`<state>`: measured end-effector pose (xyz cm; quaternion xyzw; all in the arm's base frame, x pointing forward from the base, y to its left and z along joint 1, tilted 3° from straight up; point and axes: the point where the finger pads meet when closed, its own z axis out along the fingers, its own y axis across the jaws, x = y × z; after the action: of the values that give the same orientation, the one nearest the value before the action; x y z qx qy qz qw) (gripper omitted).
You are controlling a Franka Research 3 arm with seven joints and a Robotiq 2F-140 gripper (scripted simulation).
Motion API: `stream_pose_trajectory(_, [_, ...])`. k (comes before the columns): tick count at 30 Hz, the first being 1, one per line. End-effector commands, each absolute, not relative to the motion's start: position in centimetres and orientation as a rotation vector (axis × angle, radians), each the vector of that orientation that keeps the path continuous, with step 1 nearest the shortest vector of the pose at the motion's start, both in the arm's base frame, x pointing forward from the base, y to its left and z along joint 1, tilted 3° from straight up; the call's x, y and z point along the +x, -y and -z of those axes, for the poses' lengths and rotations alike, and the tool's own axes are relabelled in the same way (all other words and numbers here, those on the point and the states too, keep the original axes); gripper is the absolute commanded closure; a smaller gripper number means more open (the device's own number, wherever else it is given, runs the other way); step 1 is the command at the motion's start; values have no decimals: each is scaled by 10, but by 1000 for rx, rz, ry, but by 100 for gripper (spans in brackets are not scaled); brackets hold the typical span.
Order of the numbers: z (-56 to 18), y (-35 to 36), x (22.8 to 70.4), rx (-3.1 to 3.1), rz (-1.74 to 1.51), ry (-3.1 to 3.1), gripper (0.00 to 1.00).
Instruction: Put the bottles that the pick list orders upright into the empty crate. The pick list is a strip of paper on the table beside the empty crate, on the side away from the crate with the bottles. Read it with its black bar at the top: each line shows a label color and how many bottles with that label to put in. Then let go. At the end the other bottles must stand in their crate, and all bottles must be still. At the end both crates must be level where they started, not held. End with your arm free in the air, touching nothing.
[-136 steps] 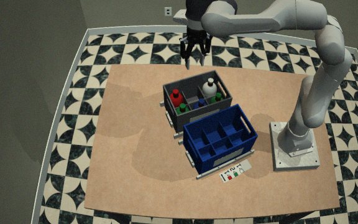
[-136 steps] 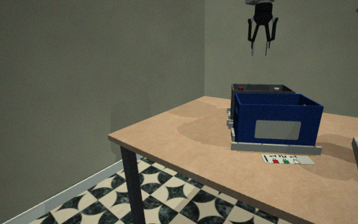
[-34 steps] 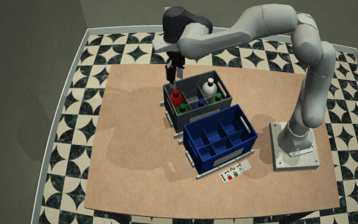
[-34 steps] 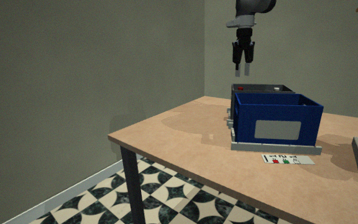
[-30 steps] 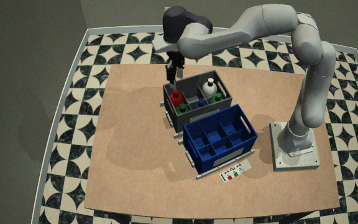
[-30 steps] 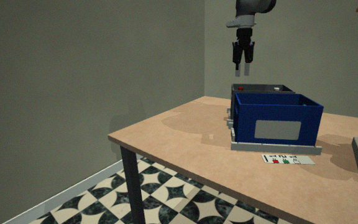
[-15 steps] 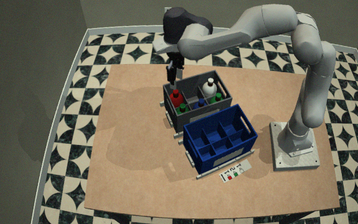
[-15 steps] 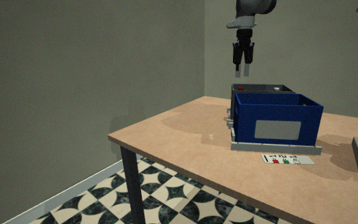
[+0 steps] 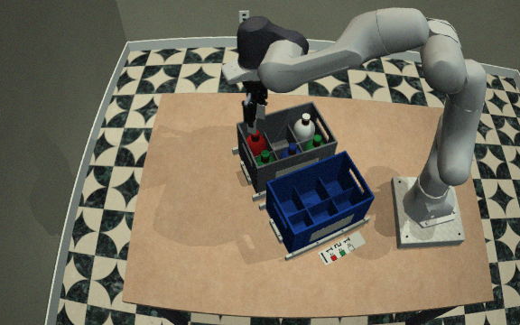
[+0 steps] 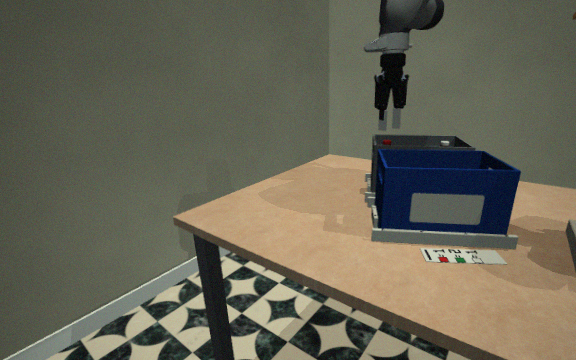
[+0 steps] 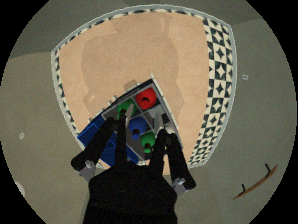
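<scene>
Above the grey crate (image 9: 260,169) hangs the gripper (image 10: 389,117), pointing straight down, its jaws part-way apart with only air between them, gripping nothing at all. From the side it sits clear of the crate's rim, over the corner where a red cap peeks out. Down in that crate, the red bottle (image 9: 255,143) stands in the far left cell, right under the fingers (image 9: 249,118) as the top view has it. Next to it, a green-capped bottle (image 9: 264,156) fills the near left cell, a blue-capped bottle (image 9: 292,148) stands in the middle near cell, another green-capped bottle (image 9: 317,140) takes the near right cell, and a white bottle (image 9: 304,127) with a dark cap rises in the far right cell. All five look upright. Just in front, touching or nearly touching the grey one, sits the blue crate (image 9: 305,235), its six cells holding no bottles. Beside its near side lies the paper strip (image 9: 342,247), flat on the wooden table (image 9: 197,235), showing a black bar at one end and then a red square, a green square and a pale mark, each with a small digit I cannot read for certain. Off to the right, the arm's grey base plate (image 9: 404,241) rests on the table, well apart from both crates.
</scene>
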<state>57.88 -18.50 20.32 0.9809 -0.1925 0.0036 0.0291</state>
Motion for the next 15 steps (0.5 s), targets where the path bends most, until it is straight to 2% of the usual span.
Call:
stream_pose_trajectory(1, [-199,186,580,3027,-20,590,62])
stream_pose_trajectory(15, [-181,188,580,3027,-20,590,62])
